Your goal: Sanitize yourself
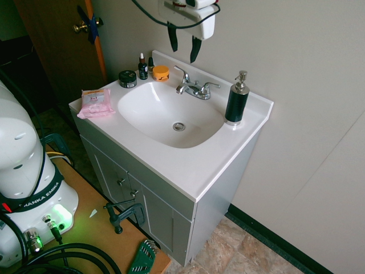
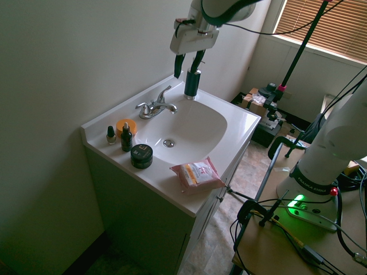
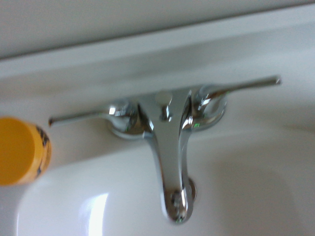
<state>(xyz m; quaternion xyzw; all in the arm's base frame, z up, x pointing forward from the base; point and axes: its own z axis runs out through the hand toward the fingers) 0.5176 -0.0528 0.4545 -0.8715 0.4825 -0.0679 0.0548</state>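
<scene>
Myself, the white robot arm, shows as a base [image 1: 25, 171] at the lower left, and from the other side as the arm's lower part [image 2: 330, 143] on the right. My gripper [image 1: 183, 55] hangs high above the chrome faucet [image 1: 194, 87], close to the wall. Its two black fingers are open with nothing between them. In the second exterior view the gripper [image 2: 188, 71] is in front of the dark soap dispenser [image 2: 191, 87]. That dispenser [image 1: 236, 103] stands on the vanity's back right corner, right of the faucet. The wrist view looks down on the faucet [image 3: 167, 147].
White sink [image 1: 128, 117] in a vanity top. Along its back left rim stand an orange jar [image 1: 161, 72], a dropper bottle [image 1: 142, 67] and a dark jar [image 1: 128, 79]. A pink wipes pack [image 1: 95, 103] lies on the left corner. The wall is right behind the gripper.
</scene>
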